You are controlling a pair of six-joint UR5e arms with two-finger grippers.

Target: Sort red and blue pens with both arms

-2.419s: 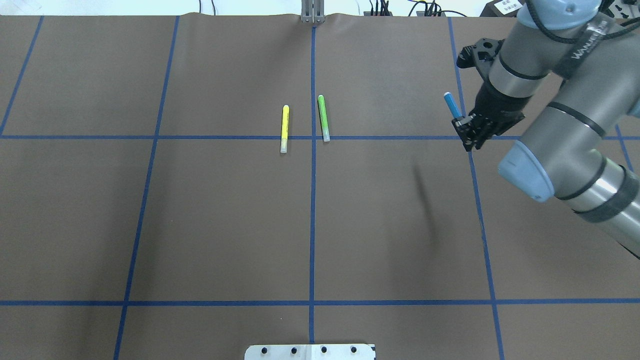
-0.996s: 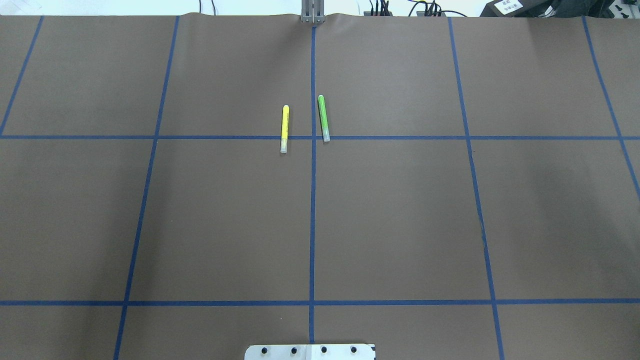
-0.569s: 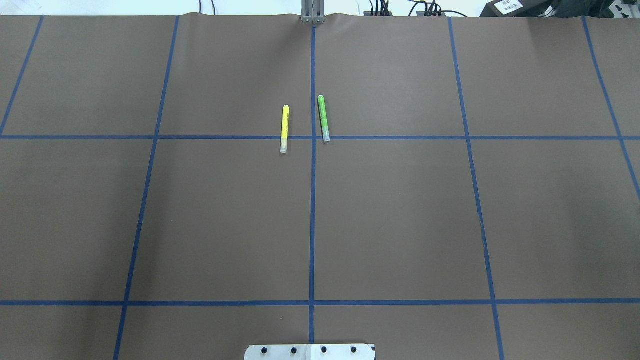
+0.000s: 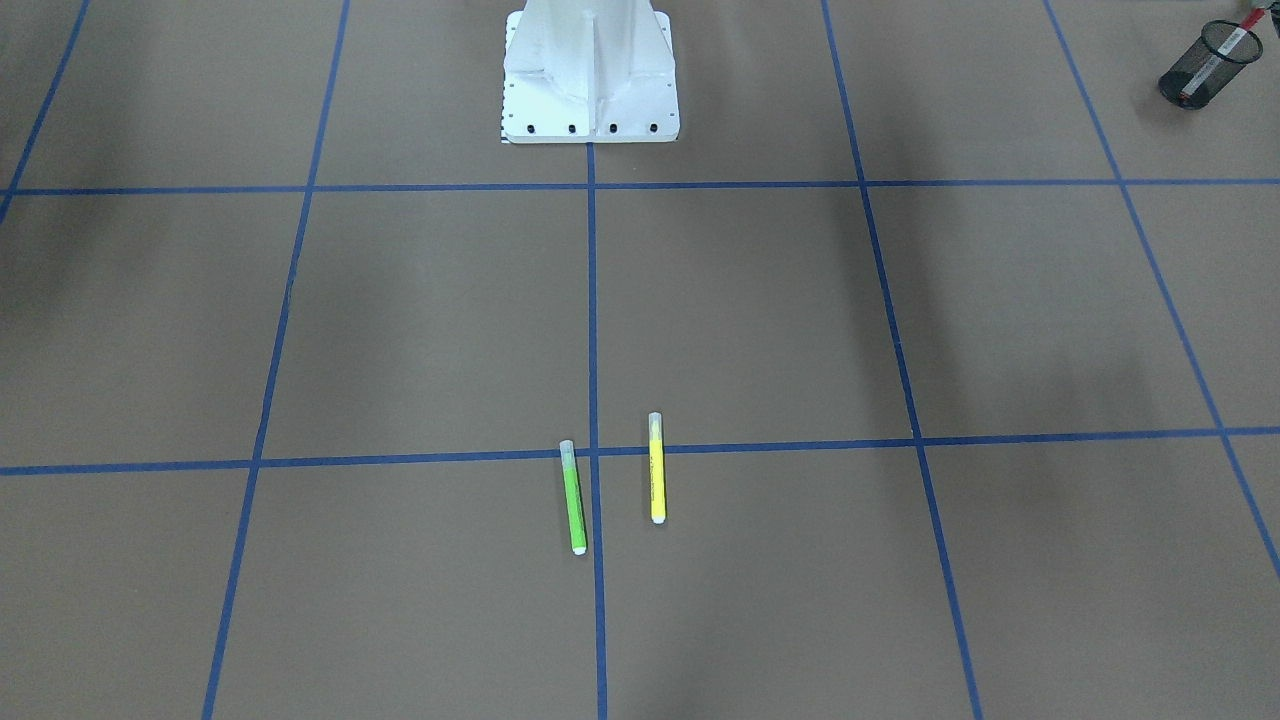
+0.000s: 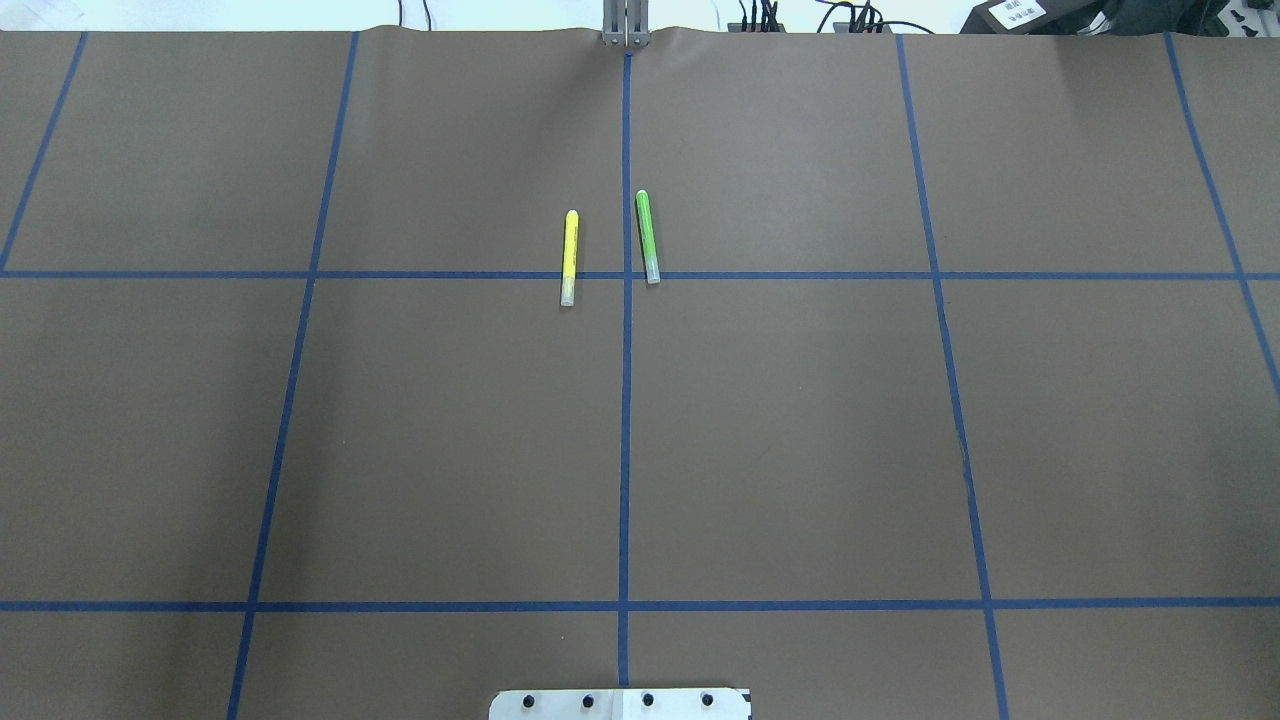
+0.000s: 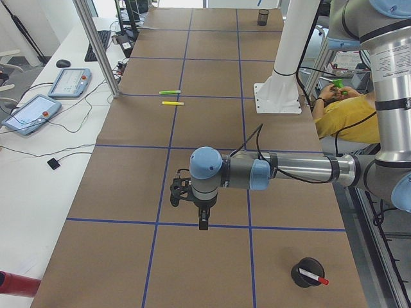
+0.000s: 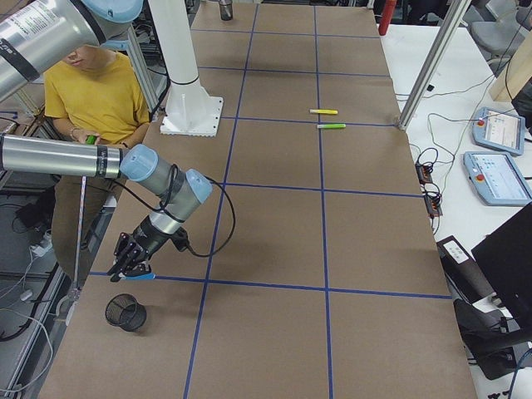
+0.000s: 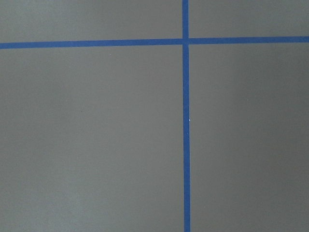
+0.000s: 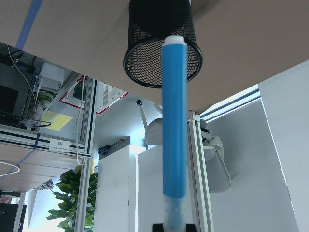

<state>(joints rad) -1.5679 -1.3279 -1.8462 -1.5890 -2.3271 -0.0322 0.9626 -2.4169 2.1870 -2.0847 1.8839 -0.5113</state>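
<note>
The right gripper (image 7: 131,266) pinches the blue pen (image 9: 174,121) at its clear-capped end, with the barrel aimed at a black mesh cup (image 9: 145,24), evidently for a drop. The left gripper (image 6: 203,215) hangs over bare table (image 8: 96,145); whether it is spread cannot be told. The left-side view shows the red pen (image 6: 316,277) already in a second cup (image 6: 307,263). The overhead view shows neither arms nor cups.

Arms: silver-grey tubular left arm (image 6: 302,170); matching right arm (image 7: 50,156).
Joints: pale blue domed caps (image 6: 205,163).
Cabling: black looped cable (image 7: 234,220).
Tips: small black fingers (image 6: 203,222).
Base: white flared metal pedestal (image 4: 590,60), black screws (image 4: 571,128) along its 6 o'clock edge.
</note>
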